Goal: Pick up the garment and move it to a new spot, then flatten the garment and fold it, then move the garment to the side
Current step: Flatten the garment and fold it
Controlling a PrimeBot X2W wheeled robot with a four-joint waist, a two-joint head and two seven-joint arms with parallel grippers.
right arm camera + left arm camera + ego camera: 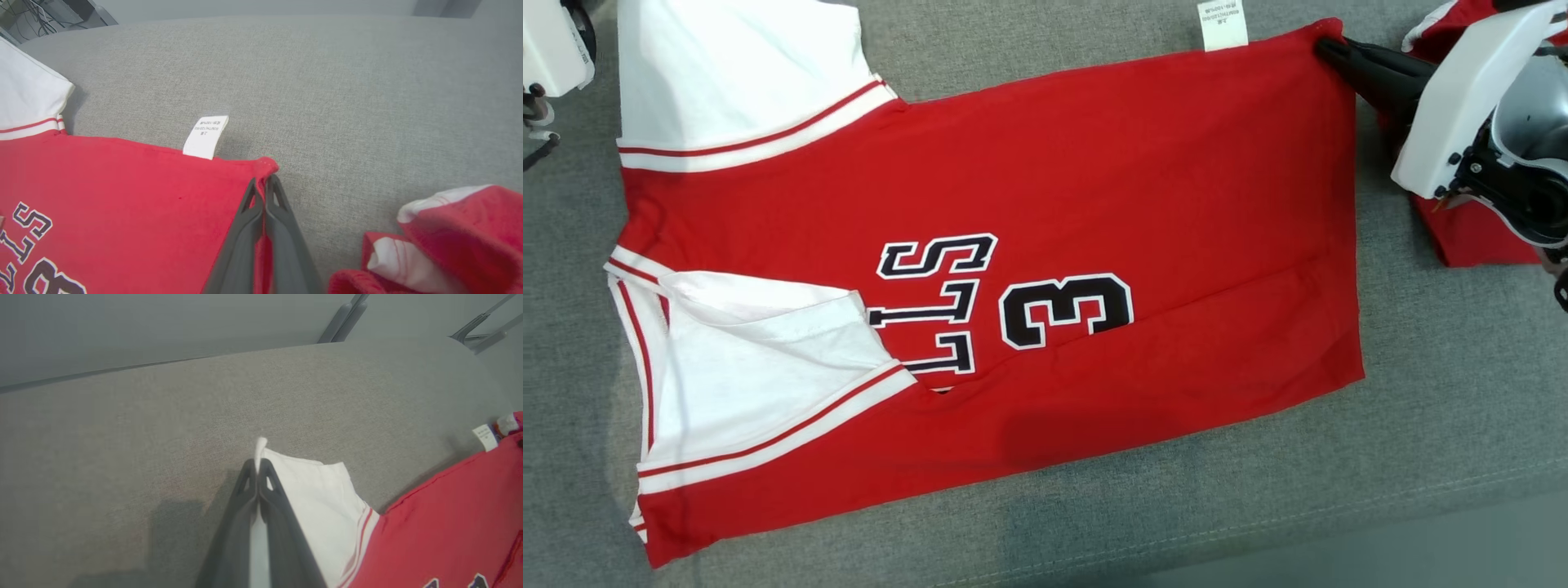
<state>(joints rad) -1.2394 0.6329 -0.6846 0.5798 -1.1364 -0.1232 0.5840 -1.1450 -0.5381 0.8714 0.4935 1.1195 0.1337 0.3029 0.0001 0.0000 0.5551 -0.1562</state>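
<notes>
The jersey (pixel 1094 188) lies spread flat across the middle of the grey cushion (pixel 1462 392), printed side up. Its collar points to the cushion's left end and its hem to the right end. The near sleeve is folded in over the chest.

The left gripper (pixel 257 463) is closed tight on the tip of the white far sleeve (pixel 314 486). The right gripper (pixel 264 179) is closed tight on the hem's far corner (pixel 265 163), just beside a white label (pixel 205 136) that sticks out past the jersey's far edge.

A second garment (pixel 449 228), red and white and crumpled, sits at the right end. It is near the hem but apart from it, and in the head view it is partly under the right arm.
</notes>
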